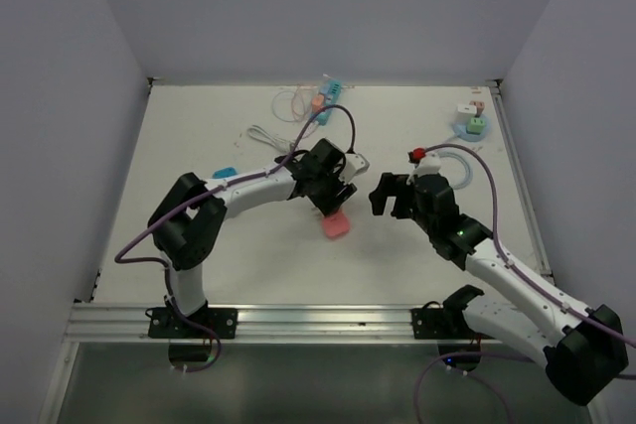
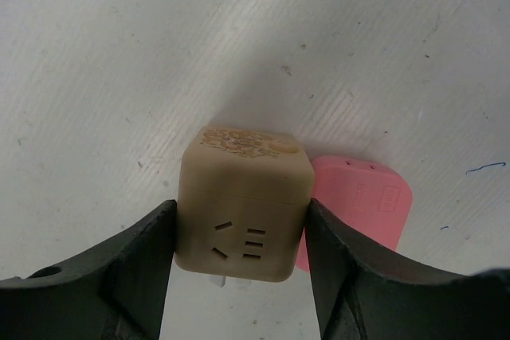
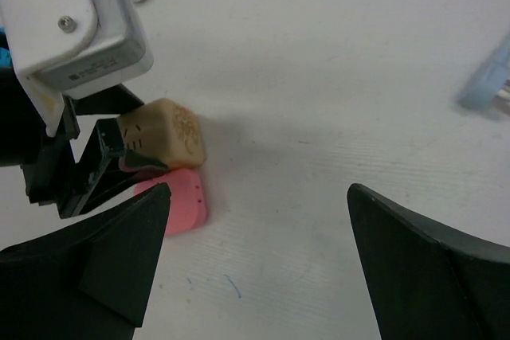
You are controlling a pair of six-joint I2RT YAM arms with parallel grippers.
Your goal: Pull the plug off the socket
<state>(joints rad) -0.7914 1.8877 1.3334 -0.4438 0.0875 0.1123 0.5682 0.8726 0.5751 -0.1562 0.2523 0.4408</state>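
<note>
Near the middle of the desk (image 1: 248, 255), the left end effector (image 2: 241, 228) is pinching a beige cube socket (image 2: 243, 212): its two dark fingers (image 2: 135, 276) lie flush against the cube's opposite sides. The face of the cube turned to the left wrist camera shows a group of slots, and its top is scuffed brown. A pink plug (image 2: 362, 209) lies flat on the desk, touching the cube on one side and partly hidden behind it; whether it is seated in the socket I cannot tell.

The right end effector (image 3: 256, 220) hangs just beside this pair with its fingers spread wide and nothing between them — only bare desk shows in the gap. From above, the two end effectors face each other, near but apart.

Well apart, at the far edge, lie a white cable (image 1: 263, 136) and a cluster of coloured adapters (image 1: 325, 96).
</note>
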